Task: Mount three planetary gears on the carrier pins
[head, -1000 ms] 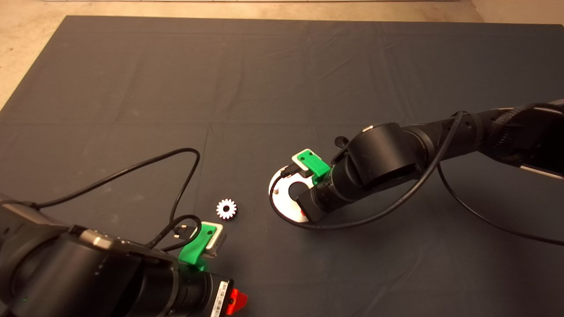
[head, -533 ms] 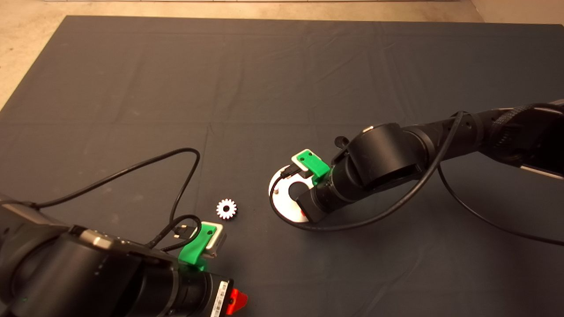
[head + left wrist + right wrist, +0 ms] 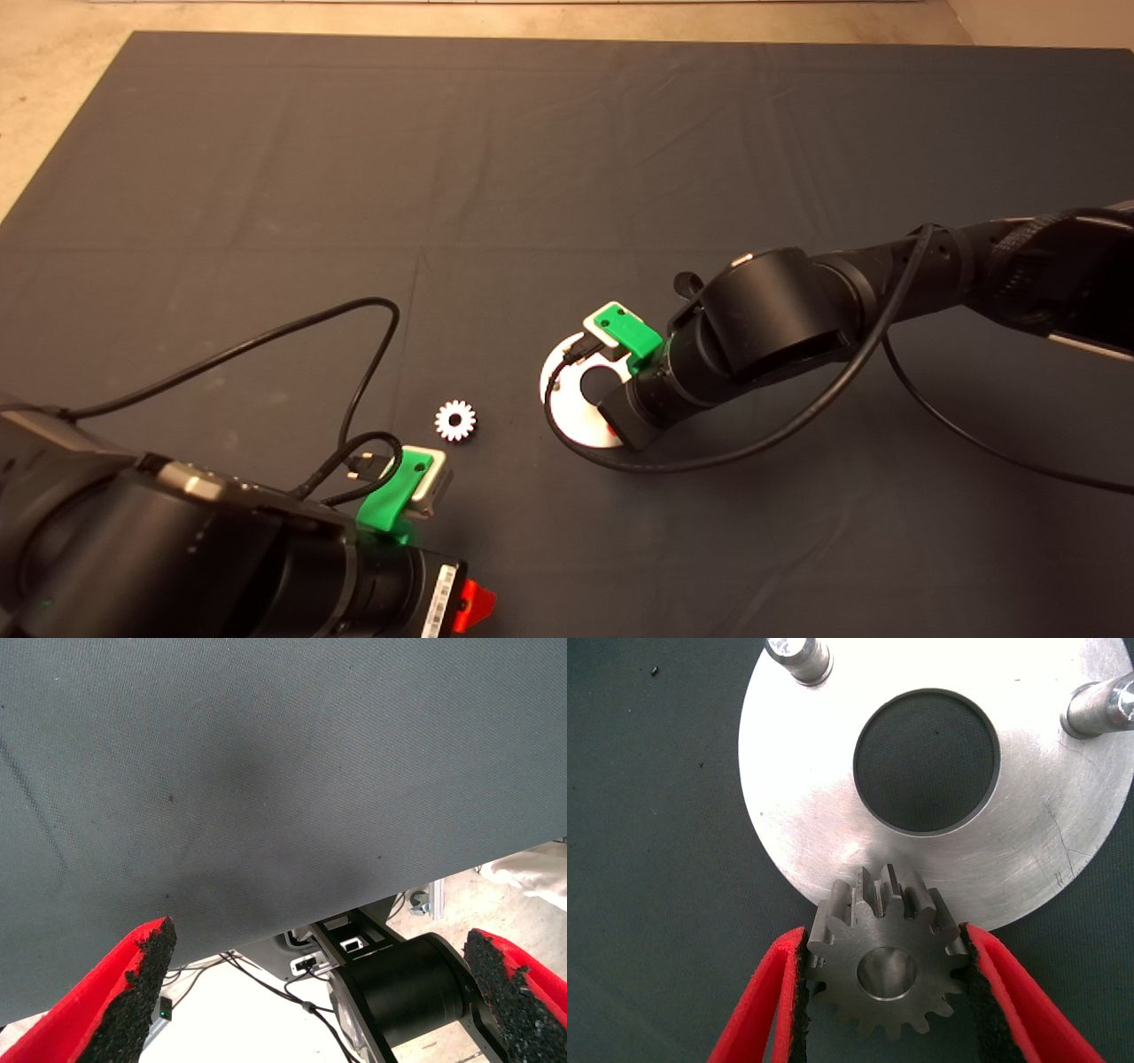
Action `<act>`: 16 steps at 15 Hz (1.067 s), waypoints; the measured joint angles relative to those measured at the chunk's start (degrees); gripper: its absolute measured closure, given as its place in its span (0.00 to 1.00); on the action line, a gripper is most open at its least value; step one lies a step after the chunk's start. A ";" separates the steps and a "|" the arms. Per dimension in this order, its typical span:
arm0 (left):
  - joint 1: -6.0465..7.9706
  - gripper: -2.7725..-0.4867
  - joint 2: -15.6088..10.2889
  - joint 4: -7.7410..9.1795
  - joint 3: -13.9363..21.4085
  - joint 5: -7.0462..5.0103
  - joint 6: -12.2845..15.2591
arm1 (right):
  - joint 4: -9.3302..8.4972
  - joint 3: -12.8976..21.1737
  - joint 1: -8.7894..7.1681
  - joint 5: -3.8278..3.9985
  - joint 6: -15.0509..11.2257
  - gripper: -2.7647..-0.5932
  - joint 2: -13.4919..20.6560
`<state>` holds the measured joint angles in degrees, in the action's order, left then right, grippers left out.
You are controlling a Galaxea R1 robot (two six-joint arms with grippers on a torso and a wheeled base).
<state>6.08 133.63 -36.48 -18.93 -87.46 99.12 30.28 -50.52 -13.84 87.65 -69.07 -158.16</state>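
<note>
A dark steel planetary gear (image 3: 886, 973) lies flat between the red fingers of my right gripper (image 3: 886, 941), which is shut on it at the near rim of the round silver plate (image 3: 806, 815). Two carrier pins (image 3: 799, 657) (image 3: 1099, 709) stand bare on the plate's far side. I cannot tell whether a pin sits in the gear's hole. In the head view my right arm (image 3: 762, 328) covers the right part of the plate (image 3: 567, 403). A bright white gear (image 3: 455, 420) lies on the mat to the left of the plate. My left gripper (image 3: 469, 610) is parked at the lower left, open and holding nothing.
Black cables loop over the mat (image 3: 532, 177) near the white gear (image 3: 354, 354) and around the plate (image 3: 709, 456). The left wrist view shows the mat's underside edge and the robot's base (image 3: 399, 992) between the open fingers (image 3: 146, 983).
My right wrist has shifted very slightly over the plate and its cable has sagged a little lower. The white gear, the plate and my left arm have not moved.
</note>
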 joint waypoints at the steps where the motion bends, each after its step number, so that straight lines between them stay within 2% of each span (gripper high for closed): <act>1: 0.00 0.19 -0.04 -0.01 0.00 0.00 0.00 | 0.01 0.00 -0.01 -0.06 0.30 0.82 0.09; 16: 0.83 0.19 -0.83 -0.03 0.00 -0.01 -0.01 | 0.06 -0.06 -0.02 -0.22 6.25 0.81 0.35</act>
<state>6.91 132.80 -36.51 -18.93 -87.46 99.11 30.34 -50.58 -13.86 87.43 -62.82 -157.81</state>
